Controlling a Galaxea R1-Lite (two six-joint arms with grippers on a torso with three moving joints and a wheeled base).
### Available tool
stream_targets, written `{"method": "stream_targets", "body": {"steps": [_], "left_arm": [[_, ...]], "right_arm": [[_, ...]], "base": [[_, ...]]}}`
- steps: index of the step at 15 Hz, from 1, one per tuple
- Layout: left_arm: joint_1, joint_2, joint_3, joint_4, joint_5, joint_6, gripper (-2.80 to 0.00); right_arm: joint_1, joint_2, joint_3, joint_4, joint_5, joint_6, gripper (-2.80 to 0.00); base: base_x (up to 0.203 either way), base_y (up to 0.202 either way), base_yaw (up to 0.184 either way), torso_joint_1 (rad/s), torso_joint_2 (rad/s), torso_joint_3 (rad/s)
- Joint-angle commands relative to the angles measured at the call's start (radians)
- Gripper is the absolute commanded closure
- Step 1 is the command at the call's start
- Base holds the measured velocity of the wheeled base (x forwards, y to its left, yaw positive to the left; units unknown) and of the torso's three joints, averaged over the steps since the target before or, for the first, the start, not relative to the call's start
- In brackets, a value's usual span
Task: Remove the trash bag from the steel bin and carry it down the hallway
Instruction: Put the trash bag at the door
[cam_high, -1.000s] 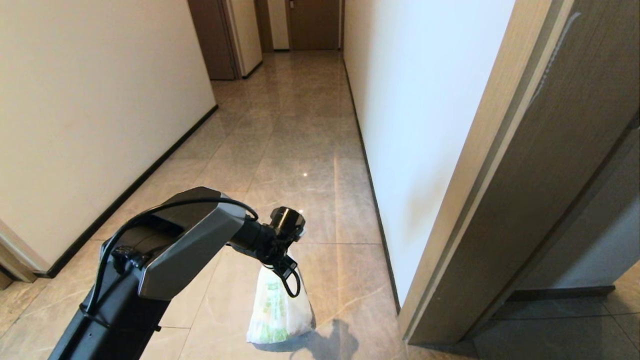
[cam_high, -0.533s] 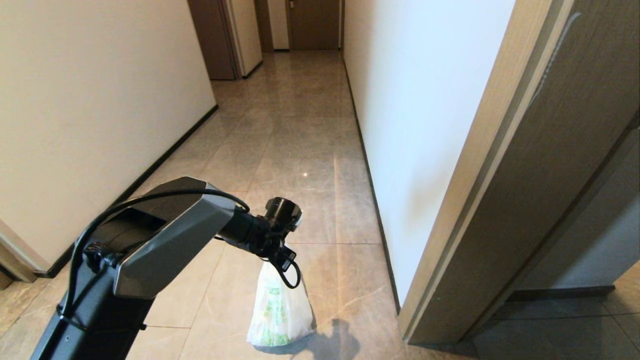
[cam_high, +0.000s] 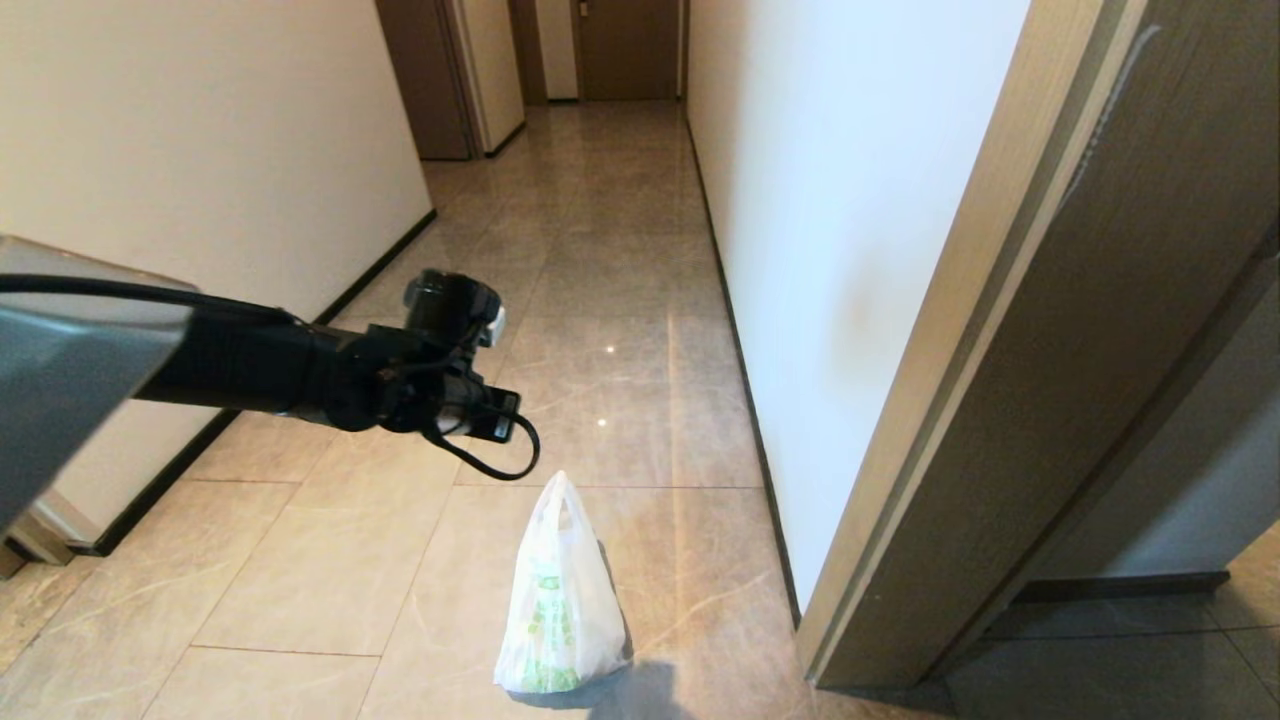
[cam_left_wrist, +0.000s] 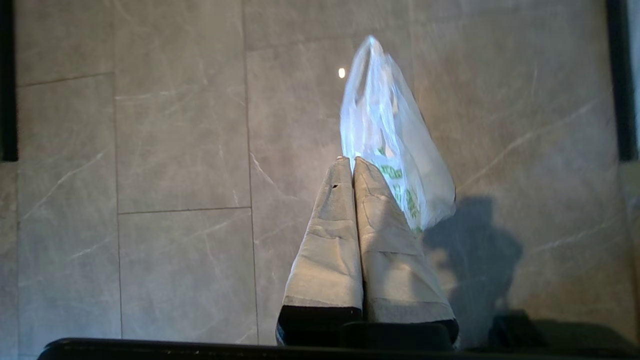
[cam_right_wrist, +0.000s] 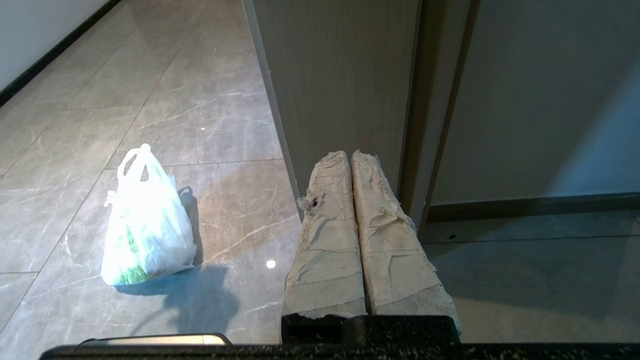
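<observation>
Head view: trash bag (cam_high: 560, 600) sits upright on hallway floor (cam_high: 620, 300), just off door frame (cam_high: 900, 520), long axis vertical, handles up. Left end effector (cam_high: 480, 415) above bag, not touching. No steel bin in sight, so removal looks done, and probably the carry too.

Left wrist view: left end effector (cam_left_wrist: 352, 165) clenched on nothing, bag (cam_left_wrist: 387, 135) beyond the tips.

Right wrist view: right end effector (cam_right_wrist: 350, 157) clenched, empty, close to door frame (cam_right_wrist: 340, 75); bag (cam_right_wrist: 145, 225) standing off to the side of frame.
</observation>
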Motion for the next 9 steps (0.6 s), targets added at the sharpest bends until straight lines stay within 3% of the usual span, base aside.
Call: {"method": "stream_targets", "body": {"steps": [1, 7, 9], "left_arm": [[0.027, -0.152, 0.045, 0.007, 0.002, -0.013, 0.00], [0.079, -0.340, 0.184, 0.014, 0.001, -0.018, 0.00], [0.105, -0.496, 0.275, 0.027, -0.003, -0.018, 0.00]], "right_arm": [[0.000, -0.002, 0.000, 0.001, 0.000, 0.000, 0.00], [0.000, -0.002, 0.000, 0.001, 0.000, 0.000, 0.00], [0.000, -0.002, 0.000, 0.001, 0.000, 0.000, 0.00]], "base": [[0.000, 0.000, 0.000, 0.000, 0.00, 0.000], [0.000, 0.000, 0.000, 0.000, 0.00, 0.000], [0.000, 0.000, 0.000, 0.000, 0.00, 0.000]]}}
